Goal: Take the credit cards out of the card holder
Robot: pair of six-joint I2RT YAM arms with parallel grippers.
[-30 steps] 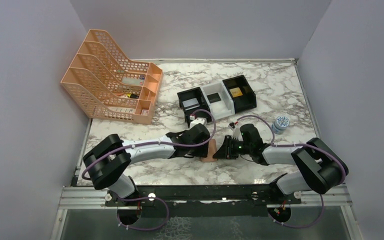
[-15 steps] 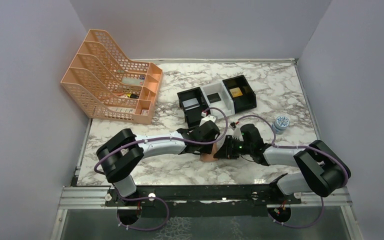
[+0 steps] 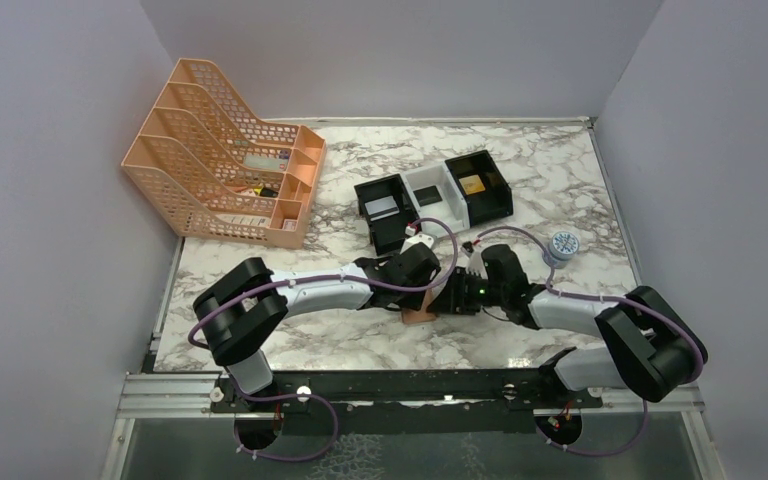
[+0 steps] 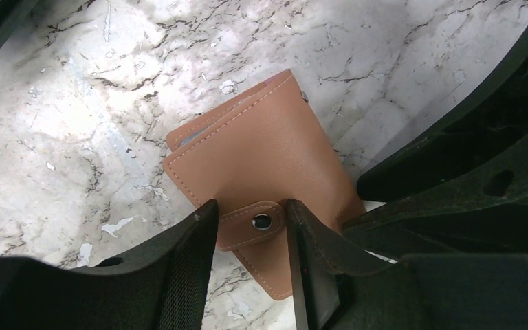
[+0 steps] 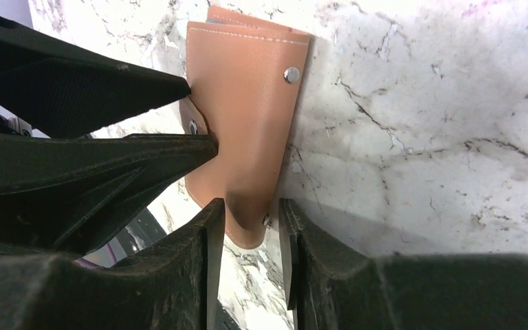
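Tan-brown leather card holder point(image 4: 261, 158) sits folded shut on the white marble table point(image 4: 75, 103), in the middle, near the front edge. No credit cards show. Only a thin strip of pale blue lining peeks out at one edge, so I think the cards are inside.

The left gripper point(image 4: 250, 212) is on the left side of the card holder. Its fingers are close together and stand on either side of the little side tab point(image 4: 237, 228) with the round snap. The right gripper point(image 5: 249, 206) is on the right side. Its fingers are narrow too, with one end of the card holder between them. I cannot tell if they squeeze it or only touch it.

What could go wrong? The tab is small and smooth, so it may slip out when the left gripper pulls. If the right gripper is not holding tight, the whole card holder could slide or flip along and not open. The two grippers are very close, so they may bump. A hard tug could also make cards fall out and scatter.
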